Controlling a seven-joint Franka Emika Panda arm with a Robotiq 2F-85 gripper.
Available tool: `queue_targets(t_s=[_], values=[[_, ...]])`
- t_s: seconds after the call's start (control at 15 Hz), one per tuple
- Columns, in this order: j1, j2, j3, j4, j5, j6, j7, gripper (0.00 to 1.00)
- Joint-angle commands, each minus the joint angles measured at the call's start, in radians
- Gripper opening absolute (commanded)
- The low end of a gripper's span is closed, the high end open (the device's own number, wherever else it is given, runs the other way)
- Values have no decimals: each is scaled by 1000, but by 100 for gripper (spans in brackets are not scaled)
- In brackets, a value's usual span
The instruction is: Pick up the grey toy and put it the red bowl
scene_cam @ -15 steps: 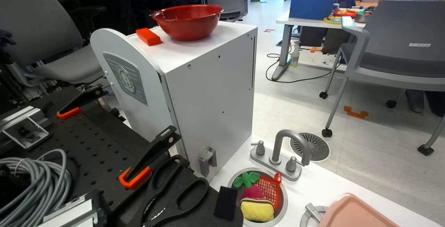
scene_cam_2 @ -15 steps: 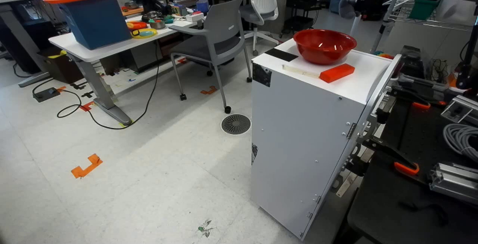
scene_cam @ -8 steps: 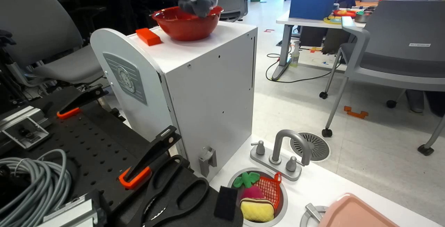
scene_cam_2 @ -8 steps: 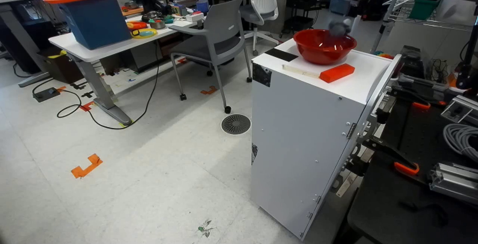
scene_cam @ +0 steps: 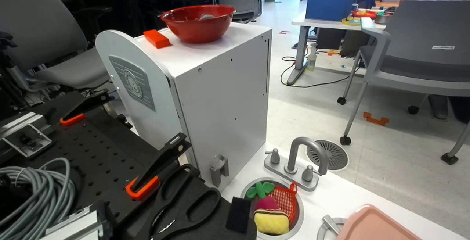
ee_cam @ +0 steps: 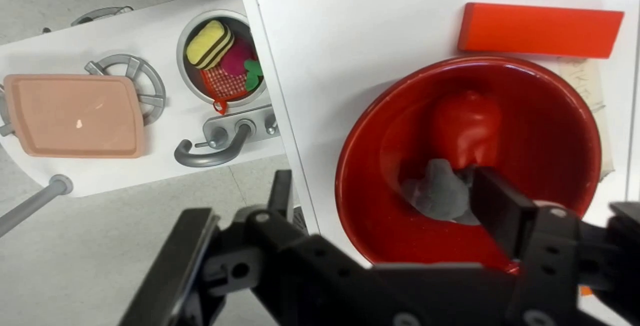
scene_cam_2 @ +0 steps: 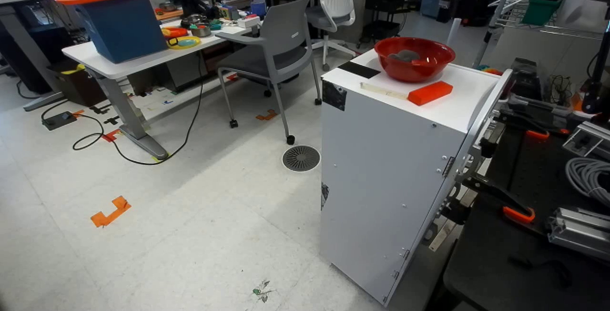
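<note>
The fingers [ee_cam: 500,208] stand apart, the grey toy [ee_cam: 441,193] inside the red bowl [ee_cam: 545,131]; snagging its rim could drag it over the counter [ee_cam: 320,51] edge.

Gripper [ee_cam: 387,197]: Robotiq, two-fingered, black, seen in the wrist view, entering along the bottom edge. Jaws: spread, standing well apart. Fingers [ee_cam: 500,210]: a pair, dark; one, at left of view, narrow in outline and nearly upright; its fellow, at right of view, broader in outline, tip leaning inward. Linkage bar [ee_cam: 320,255]: black, slanting from the left-of-view finger down to the lower middle. Crosspiece [ee_cam: 435,288]: dark, level, set low between the two sides, upper edge paler. Bolt heads [ee_cam: 262,217]: grey, round, several. Focus: nearest parts blurred.
</note>
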Motion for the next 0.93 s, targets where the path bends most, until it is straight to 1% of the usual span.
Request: queue_targets(t_s=[0.0,0.13,0.4,0.53,0.73,0.8,0.87], values=[[14,-30,1,-6,-35,-42,24,100],[26,-74,13,-30,-75,-76,75,100],[52,-185,52,-88,-81,-128,153,100],[60,-226,71,-106,-61,-152,180,100],[75,-285,90,-140,-24,-172,183,100],[62,-228,85,-105,-44,-153,168,100],[65,-245,91,-116,-39,-156,170,100]])
